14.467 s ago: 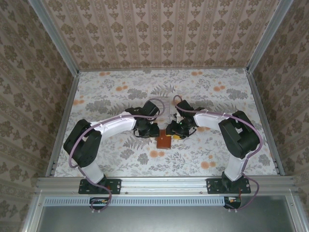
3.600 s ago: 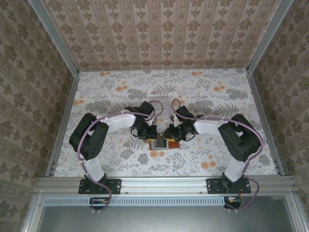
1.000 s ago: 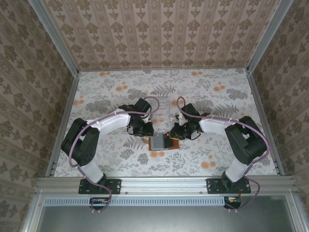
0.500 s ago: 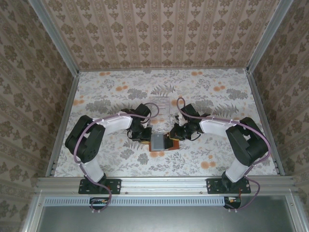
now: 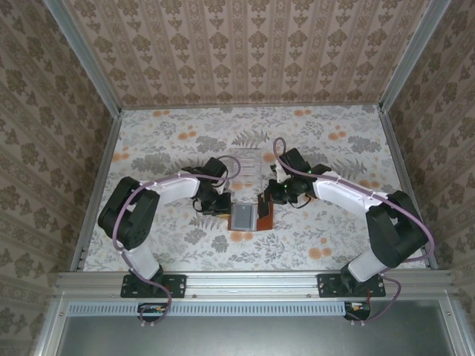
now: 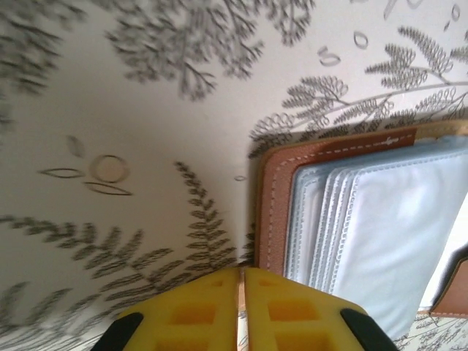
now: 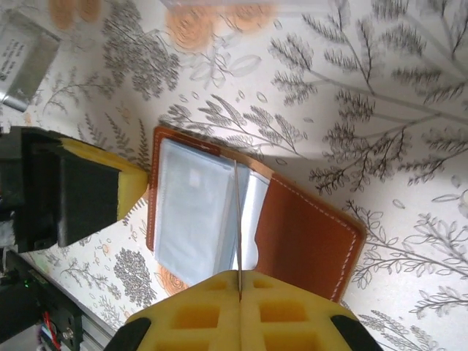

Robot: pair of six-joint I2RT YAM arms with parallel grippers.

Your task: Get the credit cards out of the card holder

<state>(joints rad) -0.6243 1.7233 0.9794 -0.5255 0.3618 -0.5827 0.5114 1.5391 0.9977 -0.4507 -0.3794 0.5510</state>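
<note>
Broad flat table [image 5: 148, 148] under a matte covering printed with grey ferns and orange blossoms. Left arm [image 5: 171, 189] and right arm [image 5: 349, 194] bent inward over the middle, black wrists hiding the surface on either side of the work. Just far of them, a small clear plastic box [image 5: 249, 161], its outline faint against the print. Between the wrists and near of the box, the card holder [image 5: 245, 217] lying open at the table's centre: reddish-brown leather, rounded corners, white-stitched border, left half flat, right half open so that its inner pocket side shows. Left gripper [image 6: 241, 270] nearly closed, yellow waffle-moulded pads close together with nothing seen between them, just beside the holder's left edge; touching or not, impossible to say. Right gripper [image 7: 239, 276] clenched, pinching a thin dark card, seen edge-on from the pad seam up to the fold. Inside, stacked pale-blue translucent sleeves [image 6: 380, 241], edges fanned, right end cut off by the frame; other credit cards not to be told apart from them. In the right wrist view's corner, a grey flat piece [image 7: 22, 51] with faint print, cropped and unidentifiable.
</note>
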